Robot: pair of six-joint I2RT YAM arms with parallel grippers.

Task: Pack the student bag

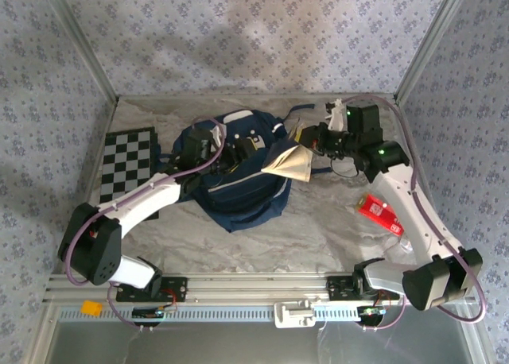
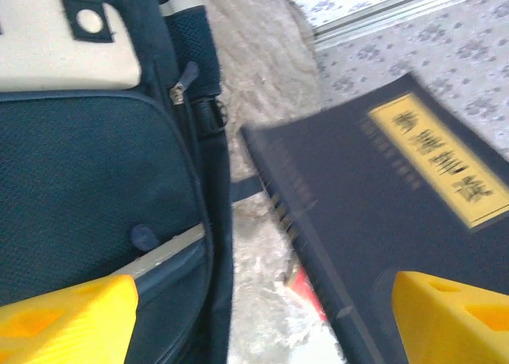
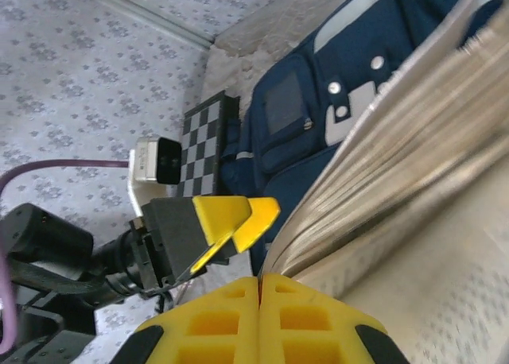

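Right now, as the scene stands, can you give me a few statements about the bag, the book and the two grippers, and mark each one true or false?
1. The right gripper is shut on the book. True.
2. The left gripper grips a strap of the student bag. False: its fingers stand apart beside the bag, with nothing between them.
3. From the top camera, the checkerboard lies to the left of the student bag. True.
4. The red packet is inside the student bag. False: it lies on the table, to the right of the bag.
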